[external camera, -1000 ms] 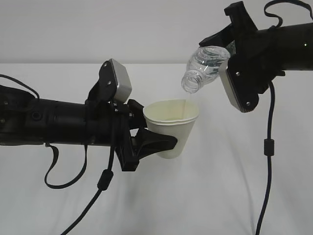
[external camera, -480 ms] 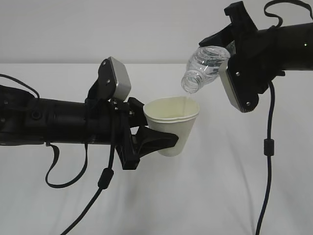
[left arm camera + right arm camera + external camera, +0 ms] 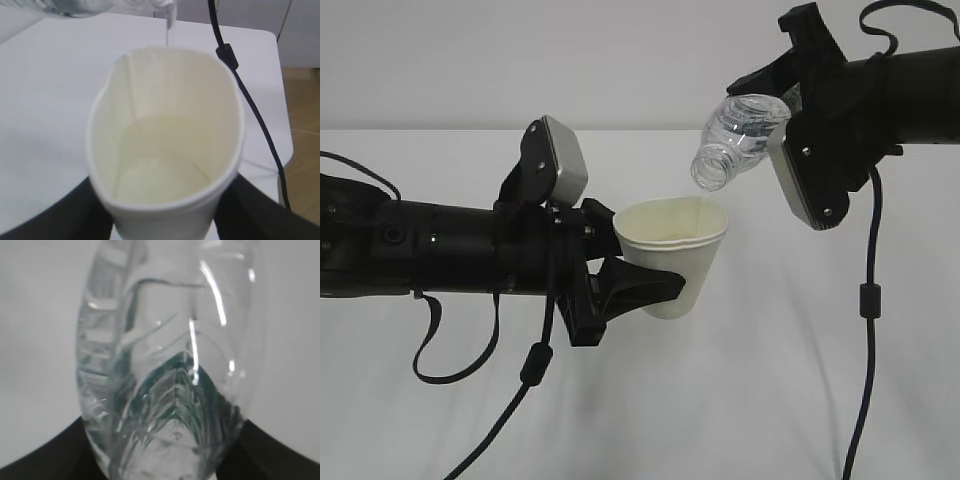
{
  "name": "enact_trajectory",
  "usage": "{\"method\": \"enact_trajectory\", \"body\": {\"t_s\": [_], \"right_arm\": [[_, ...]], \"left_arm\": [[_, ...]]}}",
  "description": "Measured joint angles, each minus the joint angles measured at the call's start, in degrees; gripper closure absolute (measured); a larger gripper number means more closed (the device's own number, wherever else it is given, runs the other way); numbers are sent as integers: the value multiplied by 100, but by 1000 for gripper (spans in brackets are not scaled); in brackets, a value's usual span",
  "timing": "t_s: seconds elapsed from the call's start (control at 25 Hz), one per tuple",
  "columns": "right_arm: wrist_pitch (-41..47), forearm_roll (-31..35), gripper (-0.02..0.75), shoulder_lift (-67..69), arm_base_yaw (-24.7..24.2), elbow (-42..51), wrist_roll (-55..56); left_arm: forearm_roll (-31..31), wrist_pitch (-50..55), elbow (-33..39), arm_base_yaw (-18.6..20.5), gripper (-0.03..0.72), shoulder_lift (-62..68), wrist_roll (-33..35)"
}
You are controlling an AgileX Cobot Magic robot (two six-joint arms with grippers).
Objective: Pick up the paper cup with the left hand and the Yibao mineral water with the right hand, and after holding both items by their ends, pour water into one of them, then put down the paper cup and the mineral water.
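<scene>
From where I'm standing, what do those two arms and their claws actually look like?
Both arms are matte black tubes. The left hand ends in two black pronged fingers, with a silver-grey box module on top and looping black cables. The right hand has black fingers, a flat silver-grey module with screws and a hanging black cable.

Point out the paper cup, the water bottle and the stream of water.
paper cup [image 3: 685,270]: exterior view, on its outer side wall.
water bottle [image 3: 735,135]: exterior view, on its clear tilted body.
stream of water [image 3: 167,36]: left wrist view, just above the cup's rim.

One paper cup [image 3: 672,258]; one water bottle [image 3: 735,138]; two pincers [image 3: 642,287]; one table [image 3: 750,400].
</scene>
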Motion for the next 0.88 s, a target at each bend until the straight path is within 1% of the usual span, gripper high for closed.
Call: {"method": "enact_trajectory", "body": {"t_s": [0.88], "right_arm": [[-10, -13, 315, 0, 0, 0, 0]], "left_arm": [[-9, 0, 0, 0, 291, 0, 25]]}}
